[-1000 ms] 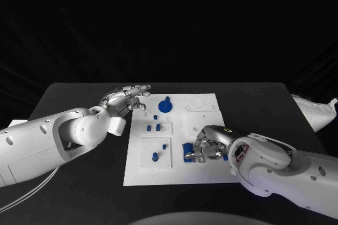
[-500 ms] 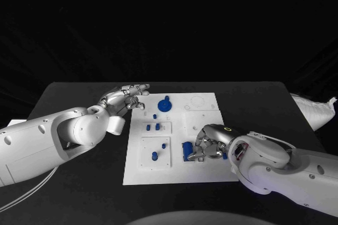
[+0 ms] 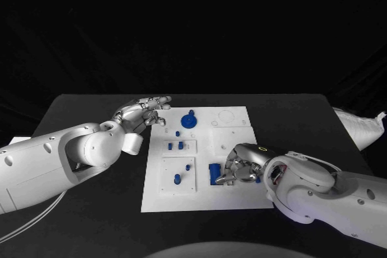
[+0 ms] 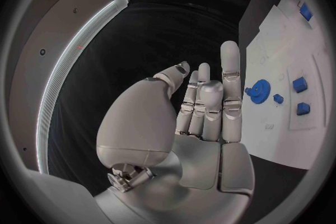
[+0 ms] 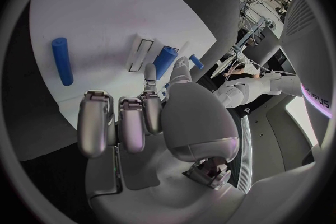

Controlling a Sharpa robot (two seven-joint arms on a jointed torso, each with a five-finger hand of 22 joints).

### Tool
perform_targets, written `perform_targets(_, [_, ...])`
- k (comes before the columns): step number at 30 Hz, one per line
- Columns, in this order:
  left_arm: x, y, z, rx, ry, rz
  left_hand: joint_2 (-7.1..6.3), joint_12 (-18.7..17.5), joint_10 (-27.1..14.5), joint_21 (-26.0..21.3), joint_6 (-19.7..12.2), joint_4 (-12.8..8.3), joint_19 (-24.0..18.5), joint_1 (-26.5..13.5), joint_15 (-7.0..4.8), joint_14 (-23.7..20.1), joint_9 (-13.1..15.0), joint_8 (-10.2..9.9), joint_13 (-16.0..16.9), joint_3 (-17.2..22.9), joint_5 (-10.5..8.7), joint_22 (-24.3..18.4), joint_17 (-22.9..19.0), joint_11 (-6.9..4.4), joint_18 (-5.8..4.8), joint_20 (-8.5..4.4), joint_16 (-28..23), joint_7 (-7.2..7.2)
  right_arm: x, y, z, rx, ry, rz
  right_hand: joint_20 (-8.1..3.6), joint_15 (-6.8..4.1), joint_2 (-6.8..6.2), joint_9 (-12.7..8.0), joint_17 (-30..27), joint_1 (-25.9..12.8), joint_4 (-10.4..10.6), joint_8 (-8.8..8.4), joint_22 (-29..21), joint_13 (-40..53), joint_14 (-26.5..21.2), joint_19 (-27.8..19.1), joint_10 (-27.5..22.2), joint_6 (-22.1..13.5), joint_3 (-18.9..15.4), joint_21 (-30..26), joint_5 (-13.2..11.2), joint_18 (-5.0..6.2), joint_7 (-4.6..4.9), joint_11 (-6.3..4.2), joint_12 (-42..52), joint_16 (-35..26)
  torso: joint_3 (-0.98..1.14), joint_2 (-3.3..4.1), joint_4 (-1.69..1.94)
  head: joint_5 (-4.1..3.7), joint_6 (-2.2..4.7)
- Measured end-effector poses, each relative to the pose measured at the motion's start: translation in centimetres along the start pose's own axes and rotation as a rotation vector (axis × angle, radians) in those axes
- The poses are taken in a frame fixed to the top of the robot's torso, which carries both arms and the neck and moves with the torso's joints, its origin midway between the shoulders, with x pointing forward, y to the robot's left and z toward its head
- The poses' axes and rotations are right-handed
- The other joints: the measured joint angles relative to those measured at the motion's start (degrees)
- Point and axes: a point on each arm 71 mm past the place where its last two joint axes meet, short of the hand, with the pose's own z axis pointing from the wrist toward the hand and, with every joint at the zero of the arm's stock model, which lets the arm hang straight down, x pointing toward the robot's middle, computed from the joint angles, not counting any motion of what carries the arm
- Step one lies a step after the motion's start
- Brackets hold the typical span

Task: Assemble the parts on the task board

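The white task board (image 3: 202, 197) lies in the middle of the table. My right hand (image 3: 239, 167) is low over the board's right side with its fingers curled down. A fingertip and the thumb flank a long blue block (image 3: 215, 173), also seen in the right wrist view (image 5: 165, 61), but do not hold it. A blue cylinder (image 5: 61, 60) lies loose on the board beside that hand. My left hand (image 3: 148, 112) hovers at the board's far left corner, fingers (image 4: 231, 75) straight and holding nothing. A blue gear (image 3: 189, 121) sits near it. Small blue pieces (image 3: 176, 146) (image 3: 177, 181) stand in the left-hand plates.
A crumpled white bag (image 3: 361, 128) lies at the right edge of the black table (image 3: 89, 109). My left forearm (image 3: 56, 163) crosses the table's left side, and my right forearm (image 3: 322, 193) covers the near right corner.
My right hand has shifted slightly off the blue block, which now shows more fully beside the fingers. The left hand has stayed where it was.
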Motion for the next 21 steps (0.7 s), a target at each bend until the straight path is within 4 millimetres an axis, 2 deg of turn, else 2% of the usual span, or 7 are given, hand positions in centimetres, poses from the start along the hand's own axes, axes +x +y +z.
perform_targets(5, [-0.1,0.0,0.0,0.0,-0.001,0.0,0.0,0.0,0.0,0.0,0.0,0.0,0.0,0.0,0.0,0.0,0.0,0.0,0.0,0.0,0.0,0.0,0.0,0.0,0.0,0.0,0.0,0.0,-0.1,-0.4,-0.4,0.001,0.005,0.012,0.0,-0.03,-4.42,0.5,0.0,-1.3,2.9,-0.24,-0.3,-4.2,0.0,0.0,0.0,0.0,1.3,0.0,0.0,0.0,0.0,-0.04,-0.8,0.0,0.0,0.01,0.0,0.01,-0.03])
perform_targets(8, [-0.1,0.0,0.0,0.0,-0.002,0.0,0.0,0.0,0.0,0.0,0.0,0.0,0.0,0.0,0.0,0.0,0.0,0.0,0.0,0.0,0.0,0.0,0.0,0.0,0.01,0.0,0.0,0.0,-0.4,-1.0,-0.9,0.012,0.0,0.019,0.0,-0.04,-4.63,0.6,0.0,-1.1,3.9,-0.68,-0.4,-3.8,0.0,0.0,0.0,-0.3,2.3,0.0,0.0,0.0,-0.12,-0.04,-0.3,0.0,0.0,0.01,0.01,0.01,-0.07])
perform_targets(11, [-0.1,0.0,-0.1,0.0,-0.002,0.001,0.0,0.0,0.0,0.0,0.0,0.0,0.0,0.0,0.0,0.0,0.0,0.0,0.0,0.0,0.0,0.0,0.0,0.0,0.01,0.0,0.0,0.0,-1.1,-2.1,-1.4,0.032,-0.022,0.025,0.0,0.14,-3.03,0.5,0.0,0.5,3.3,-1.76,-0.5,-3.4,-0.1,0.0,0.0,-1.7,3.8,0.0,0.1,0.0,0.41,-0.03,0.0,0.0,0.0,0.01,0.0,-0.03,-0.08])
perform_targets(12, [-0.1,0.0,-0.1,0.0,-0.003,0.001,0.0,0.0,0.0,0.0,0.0,0.0,0.0,0.0,0.0,0.0,0.0,0.0,0.0,0.0,0.0,0.0,0.0,0.0,0.0,0.0,0.0,0.0,-1.4,-2.5,-1.6,0.04,-0.03,0.026,0.0,0.52,-2.26,0.4,0.0,1.2,2.7,-2.39,-0.5,-3.2,-0.1,0.0,0.0,-2.4,4.4,0.0,1.1,0.0,0.7,-0.02,0.1,0.0,0.0,0.01,-0.01,-0.05,-0.08])
perform_targets(16, [-0.1,0.0,-0.1,0.0,-0.003,0.001,0.0,0.3,0.0,0.0,0.0,0.0,0.0,0.0,0.0,0.0,0.0,0.0,0.0,0.0,0.0,-0.1,-0.1,0.0,0.0,0.0,0.0,0.0,-2.9,-4.3,-2.5,0.075,-0.067,0.035,0.03,0.93,0.38,-0.8,0.0,4.5,0.8,-4.82,-0.5,4.9,-0.1,0.0,-0.1,-4.0,6.9,0.0,8.1,0.0,1.88,0.89,-0.3,0.0,0.0,0.0,-0.04,-0.31,-0.04])
perform_targets(17, [-0.1,0.0,-0.1,0.0,-0.003,0.001,0.0,0.3,0.0,0.0,0.0,0.0,0.0,0.0,0.0,0.0,0.0,0.0,0.0,0.0,0.0,0.0,-0.1,0.0,0.01,0.0,0.0,0.0,-3.1,-4.7,-2.7,0.083,-0.075,0.036,0.44,1.13,0.54,-1.3,0.0,5.0,0.5,-5.43,-0.5,5.4,0.1,0.0,-0.1,-4.0,7.6,0.0,9.0,0.0,1.93,0.9,-0.3,0.0,0.0,0.0,-0.06,-0.37,-0.01])
perform_targets(21, [-0.1,0.0,-0.1,0.0,-0.003,0.001,0.0,0.3,0.0,0.0,0.0,0.0,0.0,0.0,0.0,0.0,0.0,0.0,0.0,0.0,0.0,0.0,-0.1,0.0,0.0,0.0,0.0,0.0,-3.8,-5.9,-3.4,0.106,-0.094,0.034,0.55,1.33,0.49,-2.4,0.0,5.1,0.0,-6.75,-0.3,5.4,-0.1,0.1,0.0,-4.0,8.6,0.0,9.2,0.0,1.93,1.21,-0.4,0.0,0.03,0.0,-0.13,-0.71,0.19])
